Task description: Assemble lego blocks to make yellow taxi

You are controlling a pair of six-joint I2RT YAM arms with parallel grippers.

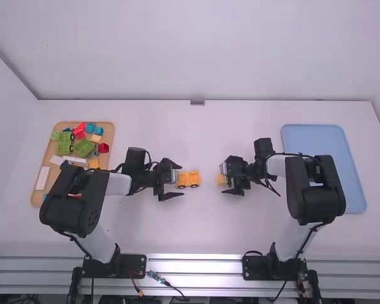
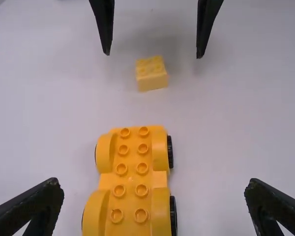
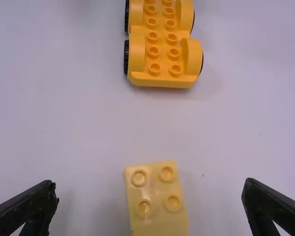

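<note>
Standing studs up on the bench (image 1: 196, 228): yellow wheeled base (image 1: 189, 180). Near its right end, loose and slightly turned: yellow block (image 3: 157, 196). At the base's left end: left hand (image 2: 154, 182), wide open, gripping nothing. Right of the base, around the block: right hand (image 3: 150, 182), wide open, empty. Might pinch the block askew if closed unsquared, or roll the base away if pressing unbraced.

Green blocks (image 1: 84, 149), red blocks (image 1: 78, 130), blue blocks (image 1: 90, 128)
</note>
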